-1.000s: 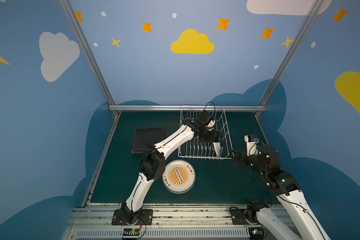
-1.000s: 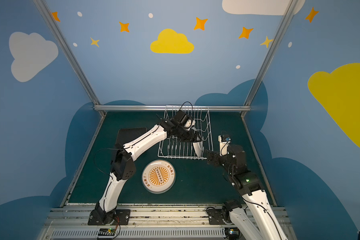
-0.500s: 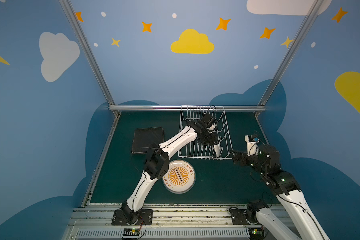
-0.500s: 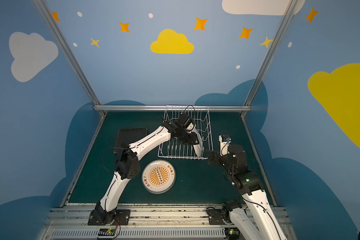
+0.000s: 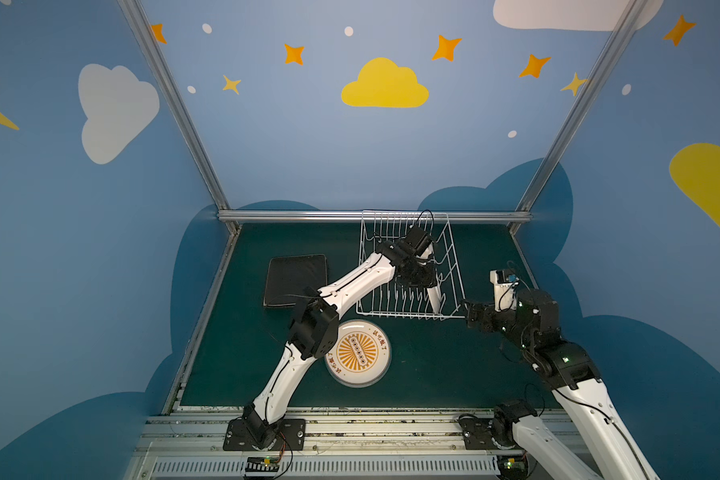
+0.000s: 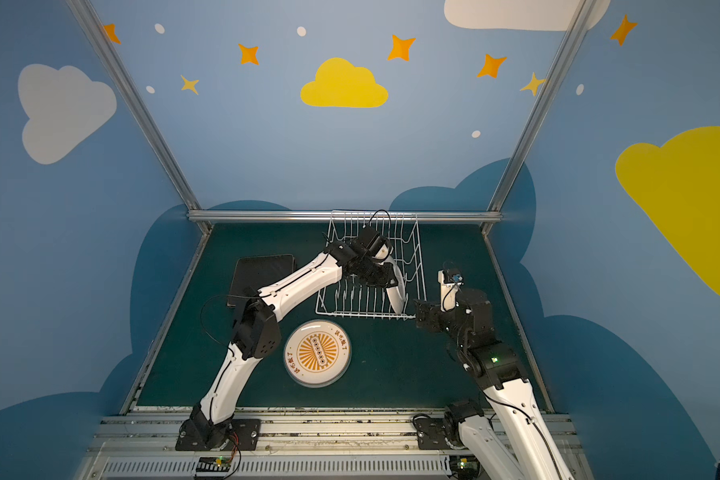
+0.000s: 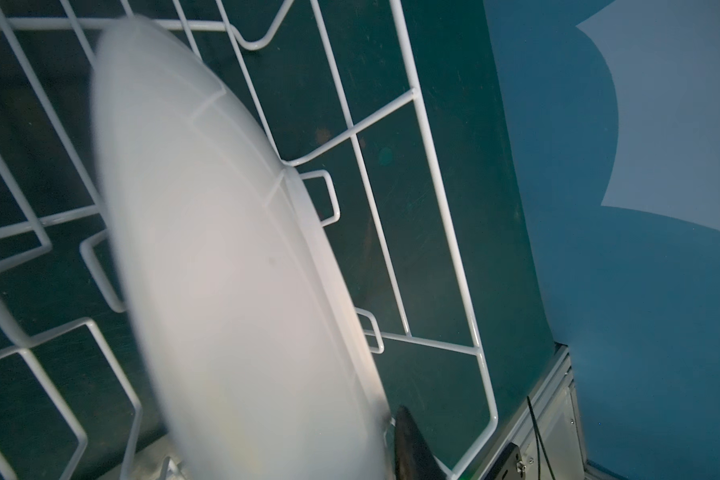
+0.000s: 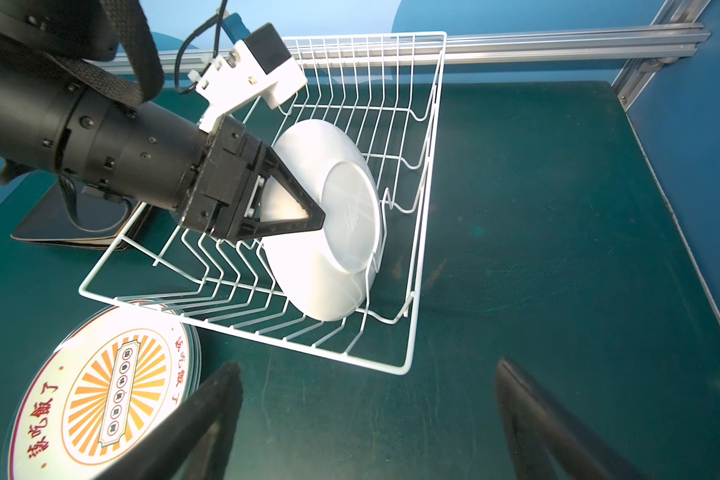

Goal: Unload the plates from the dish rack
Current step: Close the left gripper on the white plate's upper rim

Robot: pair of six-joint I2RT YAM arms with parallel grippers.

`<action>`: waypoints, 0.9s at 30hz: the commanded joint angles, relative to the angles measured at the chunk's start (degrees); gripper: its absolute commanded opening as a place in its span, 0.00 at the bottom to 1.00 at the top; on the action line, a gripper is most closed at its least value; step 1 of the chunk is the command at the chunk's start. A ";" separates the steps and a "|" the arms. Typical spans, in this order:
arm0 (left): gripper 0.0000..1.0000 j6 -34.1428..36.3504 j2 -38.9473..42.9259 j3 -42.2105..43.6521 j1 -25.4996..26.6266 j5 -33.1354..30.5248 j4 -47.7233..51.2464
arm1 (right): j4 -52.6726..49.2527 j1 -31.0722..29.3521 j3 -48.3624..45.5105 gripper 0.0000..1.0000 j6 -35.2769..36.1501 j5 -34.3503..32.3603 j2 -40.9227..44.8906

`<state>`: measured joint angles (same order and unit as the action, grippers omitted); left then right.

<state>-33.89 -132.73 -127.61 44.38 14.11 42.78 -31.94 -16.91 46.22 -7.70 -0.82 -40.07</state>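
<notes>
White wire makes up the dish rack [image 5: 454,266] [image 6: 420,257] [image 8: 429,208], which stands at the back of the dark green table mat [image 5: 433,365], right of centre in both top views.

Item in the rack: one plain white round plate [image 8: 329,257] [image 5: 434,297] [image 6: 396,293]. It stands on edge between the prongs near the rack's right end. It is tilted, with its foot ring turned toward the right wrist camera.

Left gripper [image 8: 308,217] [image 5: 428,284] [image 6: 391,282]: reaches down into the rack and sits astride the plate's upper rim. The fingers are set narrow. In the right wrist view the near finger lies against the plate's back, but the far finger is hidden behind the plate. A firm clamp therefore cannot be confirmed. In the left wrist view the plate [image 7: 225,270] fills much of the frame, blurred, with rack wire [image 7: 445,232] beyond it.

Right gripper [image 8: 366,365] [image 5: 470,316] [image 6: 420,316]: fingers spread wide with nothing between them. It hangs over bare mat just beside the rack's near right corner.

Items off the rack:
- A printed round plate [image 5: 358,353] [image 6: 316,353] [image 8: 100,395] lies flat and face up, showing an orange sunburst and red characters. It is on the mat near the rack's front rim.
- A square plate [image 5: 294,278] [image 6: 260,274] [image 8: 71,224] lies flat with its black back upward, just beside the rack's left side.
</notes>
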 commanded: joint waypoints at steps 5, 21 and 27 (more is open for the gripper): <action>0.19 -1.06 -0.17 1.95 0.09 0.16 -1.63 | 1.28 0.47 -0.67 0.94 -0.28 0.37 0.59; 0.03 -3.73 5.45 5.86 -0.07 3.37 -6.28 | 1.71 0.56 0.28 0.94 -0.82 0.56 0.12; 0.03 -4.06 9.00 6.82 -0.09 4.00 -7.53 | 2.10 0.73 0.70 0.94 -1.10 0.55 -0.44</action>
<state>-37.98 -129.05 -120.86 44.91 17.80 36.18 -31.40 -16.53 45.91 -8.25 -0.80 -40.29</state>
